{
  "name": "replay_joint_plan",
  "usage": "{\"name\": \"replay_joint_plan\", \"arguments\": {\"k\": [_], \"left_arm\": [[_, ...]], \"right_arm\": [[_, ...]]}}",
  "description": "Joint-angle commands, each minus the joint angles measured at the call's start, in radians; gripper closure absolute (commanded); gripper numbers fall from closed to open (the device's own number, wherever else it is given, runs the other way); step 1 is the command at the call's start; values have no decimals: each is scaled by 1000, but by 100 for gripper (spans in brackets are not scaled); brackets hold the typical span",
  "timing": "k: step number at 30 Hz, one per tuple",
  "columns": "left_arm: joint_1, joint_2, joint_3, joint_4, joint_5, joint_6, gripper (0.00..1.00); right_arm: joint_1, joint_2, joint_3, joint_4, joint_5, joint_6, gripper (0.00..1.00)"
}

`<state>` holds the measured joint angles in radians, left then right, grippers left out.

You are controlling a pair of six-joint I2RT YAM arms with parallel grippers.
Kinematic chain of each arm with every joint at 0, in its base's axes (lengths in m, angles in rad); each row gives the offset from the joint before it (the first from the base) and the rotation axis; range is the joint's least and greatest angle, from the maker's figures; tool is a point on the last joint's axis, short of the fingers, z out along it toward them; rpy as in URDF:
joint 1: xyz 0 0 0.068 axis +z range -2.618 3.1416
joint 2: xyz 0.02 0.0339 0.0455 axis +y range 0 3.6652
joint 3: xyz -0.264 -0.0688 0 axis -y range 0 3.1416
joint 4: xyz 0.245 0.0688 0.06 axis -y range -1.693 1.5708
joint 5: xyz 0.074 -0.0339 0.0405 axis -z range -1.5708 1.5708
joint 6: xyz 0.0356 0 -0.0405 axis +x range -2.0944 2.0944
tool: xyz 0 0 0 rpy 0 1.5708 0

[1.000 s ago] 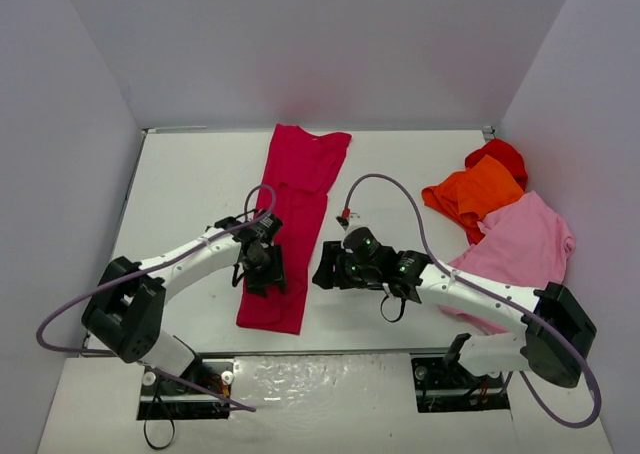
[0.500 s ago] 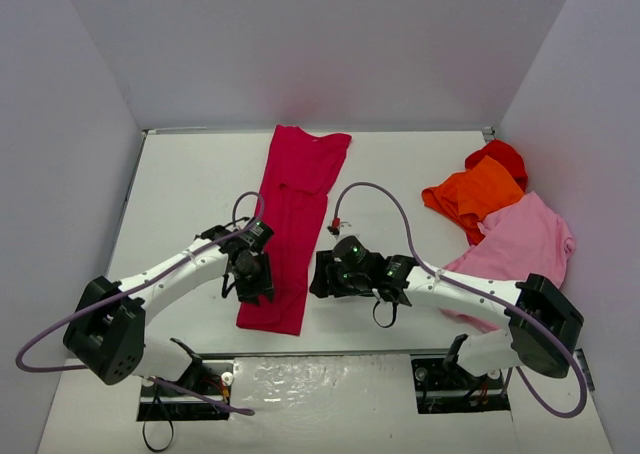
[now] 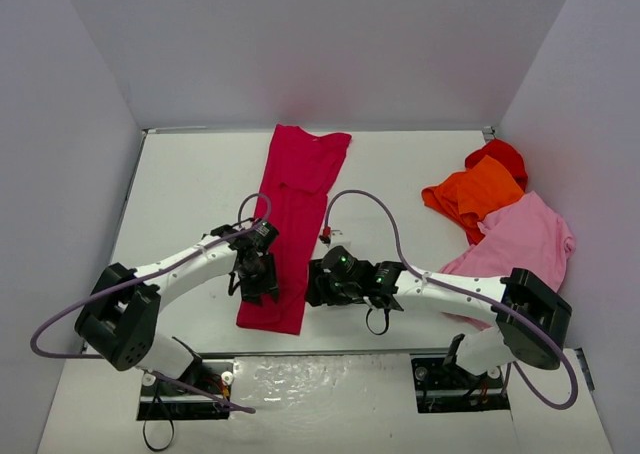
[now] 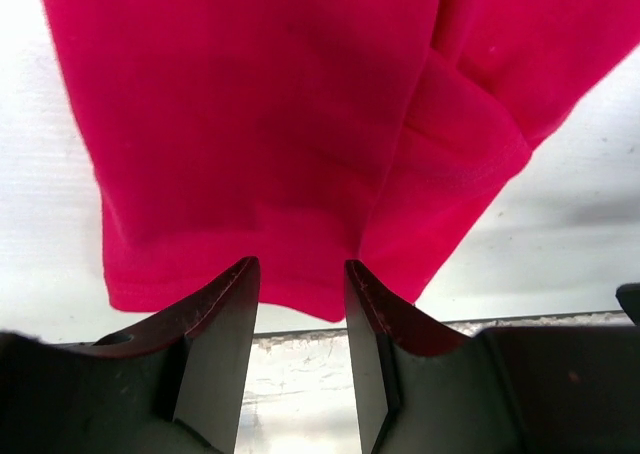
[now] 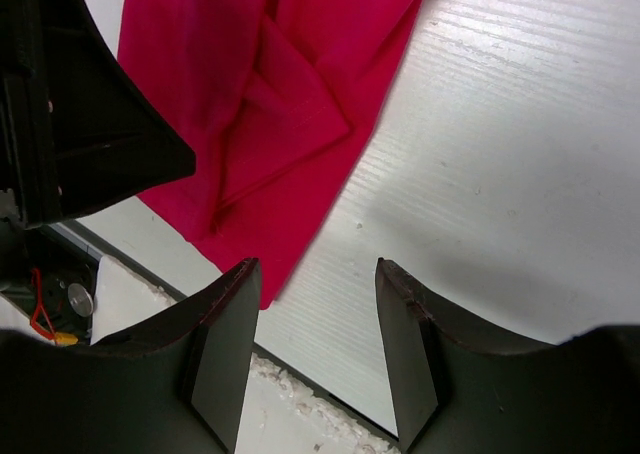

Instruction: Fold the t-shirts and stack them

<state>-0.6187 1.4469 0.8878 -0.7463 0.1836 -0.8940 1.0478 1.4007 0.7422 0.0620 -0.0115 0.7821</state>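
Note:
A crimson t-shirt [image 3: 290, 224], folded into a long narrow strip, runs from the back of the table toward its near edge. My left gripper [image 3: 257, 279] hovers over the strip's near left part. In the left wrist view its fingers [image 4: 300, 264] stand apart above the shirt's hem [image 4: 270, 124], with nothing pinched between them. My right gripper [image 3: 317, 280] is just right of the strip's near end. In the right wrist view it [image 5: 315, 264] is open over bare table, beside the shirt's corner [image 5: 260, 104]. An orange shirt [image 3: 475, 194], a light pink one [image 3: 525, 239] and a bright red one [image 3: 500, 156] lie heaped at the right.
The table's near edge [image 3: 330, 352] runs just past the shirt's hem. Walls close in the left, back and right sides. The left gripper's black body [image 5: 80, 124] shows at the left of the right wrist view. Cables loop above both arms.
My right gripper has crept left toward the crimson shirt's near right edge. My left gripper shifted slightly toward the near end of the strip. The shirts have not moved.

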Motion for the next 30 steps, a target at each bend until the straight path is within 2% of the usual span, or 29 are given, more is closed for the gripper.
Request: {"name": "replay_joint_plan", "arguments": {"k": [1, 12, 24, 30], "left_arm": [[-24, 46, 87, 38, 7, 10, 64], [-64, 106, 117, 44, -10, 3, 64], [-65, 35, 63, 19, -38, -9, 65], [-65, 17, 40, 22, -37, -11, 69]], "right_arm": [[10, 6, 27, 59, 40, 9, 54], [14, 72, 52, 117, 25, 2, 55], [46, 225, 207, 155, 22, -45, 56], [47, 257, 220, 156, 22, -51, 57]]}}
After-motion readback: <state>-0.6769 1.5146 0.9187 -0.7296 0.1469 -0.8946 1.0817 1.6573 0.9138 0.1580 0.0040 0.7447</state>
